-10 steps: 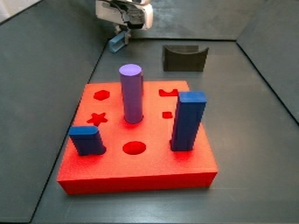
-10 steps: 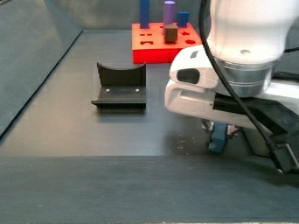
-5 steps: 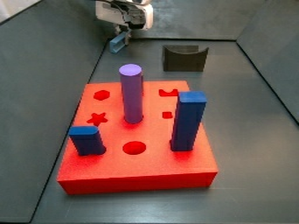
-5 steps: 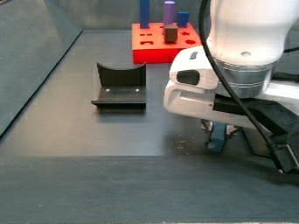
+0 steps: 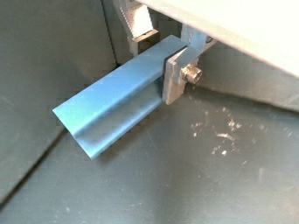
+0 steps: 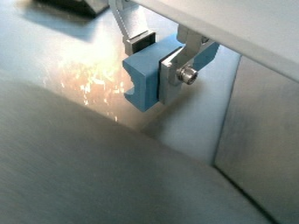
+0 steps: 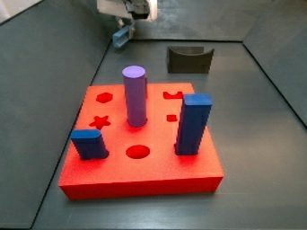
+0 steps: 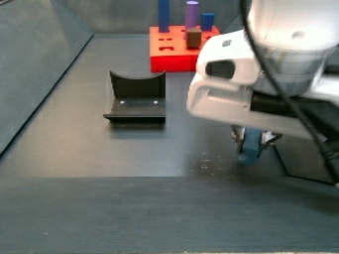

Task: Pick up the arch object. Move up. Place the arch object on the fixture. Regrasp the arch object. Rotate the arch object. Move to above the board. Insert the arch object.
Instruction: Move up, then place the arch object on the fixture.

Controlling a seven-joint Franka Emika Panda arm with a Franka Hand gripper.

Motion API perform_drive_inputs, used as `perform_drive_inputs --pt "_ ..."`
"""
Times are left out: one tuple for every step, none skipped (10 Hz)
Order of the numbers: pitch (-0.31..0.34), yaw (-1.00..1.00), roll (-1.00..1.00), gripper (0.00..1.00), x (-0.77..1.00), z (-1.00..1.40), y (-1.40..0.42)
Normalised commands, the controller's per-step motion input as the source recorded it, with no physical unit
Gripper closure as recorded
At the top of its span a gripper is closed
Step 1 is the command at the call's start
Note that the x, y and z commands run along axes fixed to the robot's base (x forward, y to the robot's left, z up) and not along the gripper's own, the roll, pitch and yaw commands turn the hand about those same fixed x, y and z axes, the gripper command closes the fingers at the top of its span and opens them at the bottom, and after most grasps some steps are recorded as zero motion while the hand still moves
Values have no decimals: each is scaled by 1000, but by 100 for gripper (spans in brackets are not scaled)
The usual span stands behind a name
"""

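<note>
1. The gripper (image 5: 163, 54) has its two silver fingers closed on the arch object (image 5: 114, 108), gripping the pale blue bar near one end. In both wrist views the bar sticks out sideways from between the plates.

2. From where I stand, the pick-up looks done and the lift is in hand: in a side view the arch object (image 7: 122, 37) hangs clear of the grey floor at the far side of the table, beyond the board (image 7: 142, 148).

3. The next move calls for carrying the bar across to the fixture (image 7: 188, 59), which sits well apart from the gripper, and setting it into the curved notch. I'd say the bar's arch side has to line up with that notch before the fingers let go.

4. The arm reaches down from above, the wrist roughly vertical, the white hand body (image 8: 259, 74) filling much of a side view, with the bar's tip (image 8: 249, 151) showing just beneath it.

5. The fixture (image 8: 134, 97) stands empty.
</note>
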Motion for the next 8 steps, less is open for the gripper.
perform_drive_inputs --pt "116 -12 69 100 -21 400 -1" --pt "138 -9 80 100 -14 299 -5" --pt "147 0 93 100 -12 207 -10" --pt "0 0 0 100 0 1000 0" --pt "-2 9 3 100 0 1000 1" --pt "21 6 4 100 -10 1000 -1" --pt "42 1 14 100 -14 1000 0" --pt "60 -4 30 100 -18 1000 -1"
